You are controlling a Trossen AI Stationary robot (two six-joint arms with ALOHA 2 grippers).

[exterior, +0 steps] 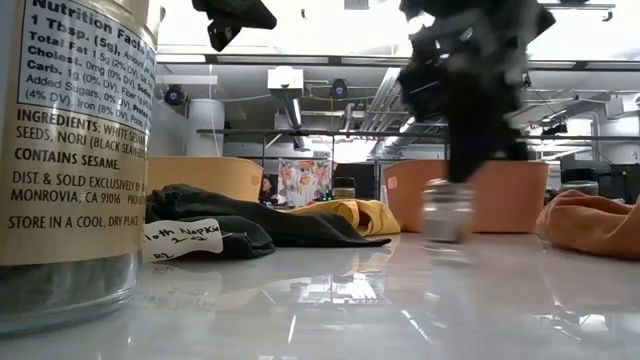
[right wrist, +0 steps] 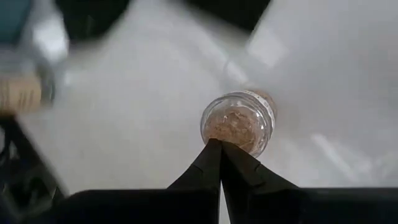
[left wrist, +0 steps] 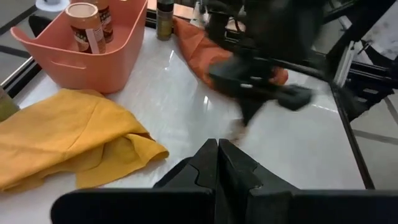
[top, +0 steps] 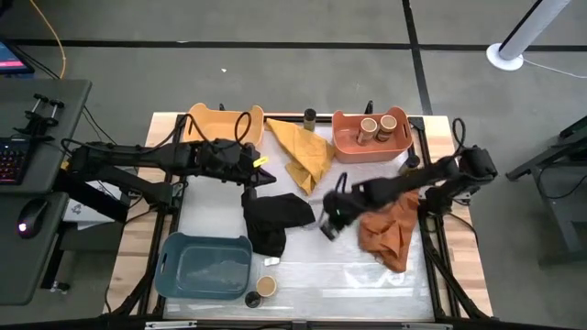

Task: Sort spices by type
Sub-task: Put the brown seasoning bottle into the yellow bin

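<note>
A small clear spice jar (right wrist: pixel 238 121) with brown contents is carried by my right gripper over the white table between the black and orange cloths, blurred in the low view (exterior: pixel 447 212). My right gripper (right wrist: pixel 219 144) is shut, directly above the jar (top: pixel 328 223), tips at its rim. My left gripper (left wrist: pixel 217 146) is shut and hovers over the black cloth's far edge (top: pixel 260 180), touching nothing. Two tan-lidded jars (top: pixel 378 126) stand in the salmon bin (top: pixel 348 147). A dark-lidded jar (top: pixel 310 116) stands at the far edge. A tan-lidded jar (top: pixel 266 286) and a dark-lidded one (top: pixel 252 298) stand beside the blue bin. My right gripper points down with its shut fingertips (right wrist: pixel 214 152) at the near rim of the clear jar's top (right wrist: pixel 231 138). They hold it. The jar is carried upright, low over the table.
Yellow bin (top: pixel 225 124) at the far left, blue bin (top: pixel 204 266) at the near left. Yellow cloth (top: pixel 303 151), black cloth (top: pixel 275 220) and orange cloth (top: pixel 385 234) lie on the table. A large labelled jar (exterior: pixel 70 150) fills the low view's left.
</note>
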